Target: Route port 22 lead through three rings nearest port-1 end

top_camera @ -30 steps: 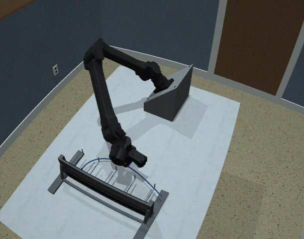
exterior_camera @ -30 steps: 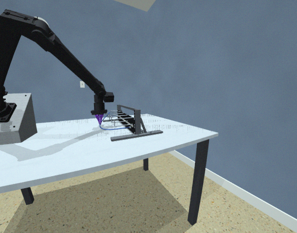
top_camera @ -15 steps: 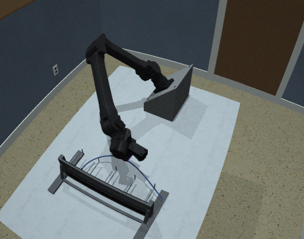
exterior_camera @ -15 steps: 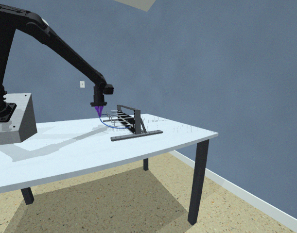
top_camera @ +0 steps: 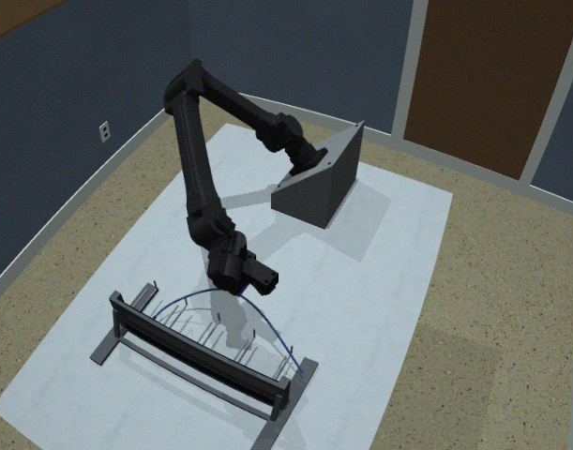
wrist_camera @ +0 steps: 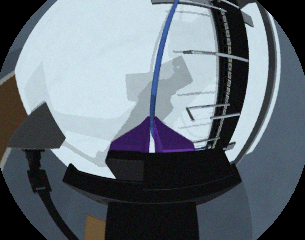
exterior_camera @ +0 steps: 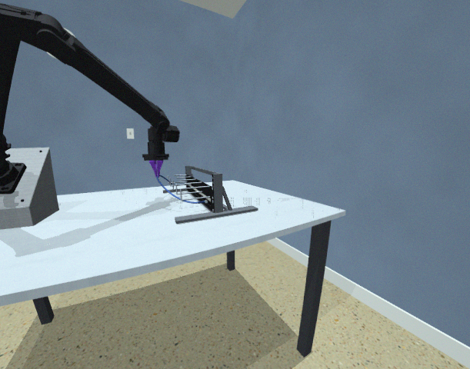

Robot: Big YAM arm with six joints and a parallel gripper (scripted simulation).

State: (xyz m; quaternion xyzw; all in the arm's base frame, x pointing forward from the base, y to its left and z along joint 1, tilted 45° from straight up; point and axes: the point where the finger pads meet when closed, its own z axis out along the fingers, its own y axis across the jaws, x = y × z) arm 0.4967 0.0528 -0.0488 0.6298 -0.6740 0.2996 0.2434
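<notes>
My gripper [top_camera: 239,292] [exterior_camera: 158,175] [wrist_camera: 152,120] has purple fingers pointing down. It is shut on the blue lead [top_camera: 278,334] [exterior_camera: 171,194] [wrist_camera: 157,70] and holds it above the table, in front of the rings. In the top view the lead arches from the panel's left part up to the fingers, then down to the right foot. The rack [top_camera: 199,346] [exterior_camera: 218,194] [wrist_camera: 237,80] stands upright with its patch panel facing the arm's side. Thin metal rings [top_camera: 253,333] [wrist_camera: 207,52] stick out from it. Whether the lead lies inside any ring is unclear. Port numbers are not readable.
The rack's right foot [top_camera: 308,370] [exterior_camera: 187,218] reaches out past the panel; the left foot [top_camera: 104,347] is at the other end. The arm's grey wedge base [top_camera: 303,205] [exterior_camera: 44,198] stands across the table. The table edge [exterior_camera: 247,244] runs beyond the right foot.
</notes>
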